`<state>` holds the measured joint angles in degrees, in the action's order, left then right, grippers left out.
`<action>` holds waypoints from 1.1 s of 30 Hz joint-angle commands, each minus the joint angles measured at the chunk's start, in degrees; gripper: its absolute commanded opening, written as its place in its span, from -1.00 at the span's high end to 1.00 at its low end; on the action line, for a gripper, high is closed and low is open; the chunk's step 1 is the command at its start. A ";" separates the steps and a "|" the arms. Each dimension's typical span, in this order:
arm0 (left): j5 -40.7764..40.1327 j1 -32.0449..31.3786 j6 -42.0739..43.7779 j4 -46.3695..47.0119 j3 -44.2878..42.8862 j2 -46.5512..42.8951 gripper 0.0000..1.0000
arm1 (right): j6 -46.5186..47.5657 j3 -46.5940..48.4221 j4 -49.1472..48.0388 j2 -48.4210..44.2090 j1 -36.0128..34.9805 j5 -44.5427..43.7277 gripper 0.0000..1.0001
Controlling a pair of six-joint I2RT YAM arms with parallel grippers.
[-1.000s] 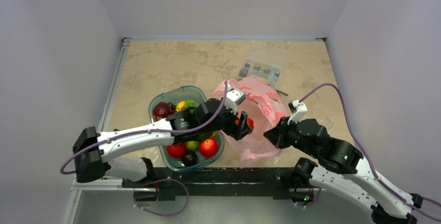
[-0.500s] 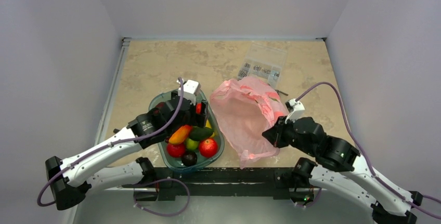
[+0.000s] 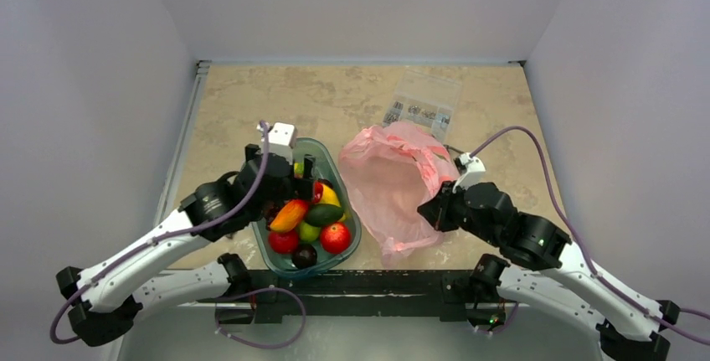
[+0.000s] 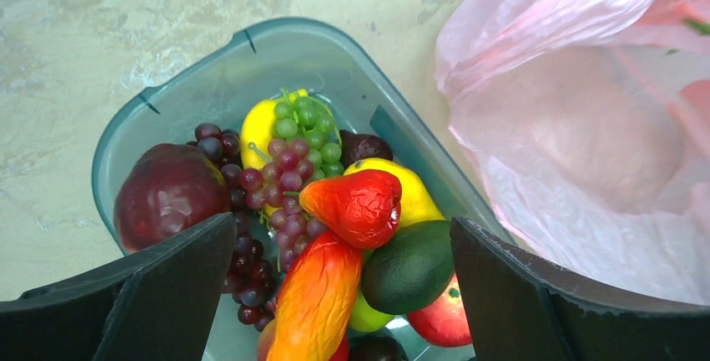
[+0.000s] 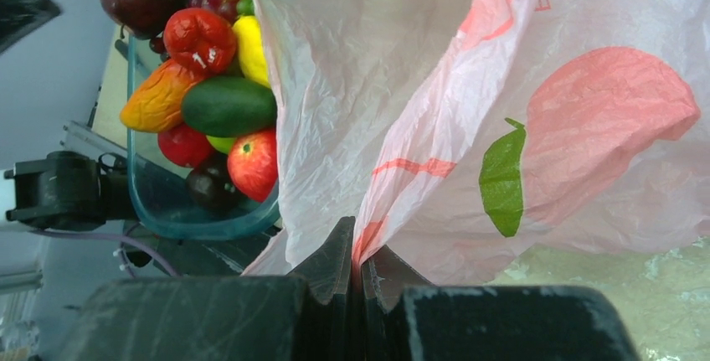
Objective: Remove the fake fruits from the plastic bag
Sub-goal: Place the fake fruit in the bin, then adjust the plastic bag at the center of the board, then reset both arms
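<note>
- fake fruits (image 4: pixel 335 286) lie heaped in the green tray (image 4: pixel 276 30), just left of the plastic bag (image 3: pixel 393 185): the crinkled red one (image 4: pixel 356 206) on top, touching the mango (image 4: pixel 311 306), the avocado (image 4: pixel 410 265) and the yellow one (image 4: pixel 416 195).
- left gripper (image 4: pixel 342 225) hangs over the tray, jaws spread wide with nothing between them; we judge the red one is set down and this arm is free to go back.
- right gripper (image 5: pixel 360 248) has its jaws pressed together on a fold of the bag's right side, lifting the thin film off the table (image 3: pixel 276 101).
- we cannot tell whether any fruit is left inside: the film is translucent and printed with a red and green picture, so shapes behind it are vague.
- for the next reach we would hold the right pinch steady so the mouth does not sag.
- we would enter with the left jaws open, clear of the loose film, and close across a fruit's middle, since glossy plastic may slip.
</note>
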<state>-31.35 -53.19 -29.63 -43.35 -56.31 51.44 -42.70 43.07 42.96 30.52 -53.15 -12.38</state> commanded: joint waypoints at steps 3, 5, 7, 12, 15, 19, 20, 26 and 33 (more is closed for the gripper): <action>-0.03 0.30 -0.94 -2.30 -4.91 -9.88 -1.00 | 1.63 6.13 -5.29 6.34 0.07 -5.30 0.71; 0.77 0.35 0.16 -1.07 -5.14 -13.04 -1.00 | 3.07 8.11 -5.93 8.71 0.05 -5.98 0.60; 1.28 0.37 0.85 -0.73 -5.94 -15.68 -1.00 | 4.72 10.28 -5.96 11.08 -0.02 -6.22 0.46; 0.94 0.36 2.03 -3.41 -10.51 -19.71 -1.00 | 7.29 17.54 0.27 14.55 0.06 -10.25 -0.37; 0.47 0.32 2.90 -5.24 -13.79 -21.25 -1.00 | 7.52 24.54 7.22 15.23 0.07 -15.25 -0.74; -1.05 0.36 3.79 -7.33 -17.00 -22.93 -1.00 | 7.50 31.80 14.70 14.99 0.05 -22.32 -0.96; -1.41 0.37 4.05 -7.67 -17.76 -23.30 -1.00 | 7.80 33.17 15.75 14.74 0.06 -23.51 -0.98; -1.72 0.29 5.66 -8.44 -22.51 -25.34 -1.00 | 16.06 38.31 11.81 10.07 0.01 -25.48 -0.97; -3.83 0.30 7.46 -10.35 -29.28 -27.73 -1.00 | 24.08 44.03 5.20 5.53 0.00 -30.47 -0.98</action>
<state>-32.91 -53.19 -24.64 -52.47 -82.04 25.63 -25.43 82.67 53.93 37.43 -53.15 -37.58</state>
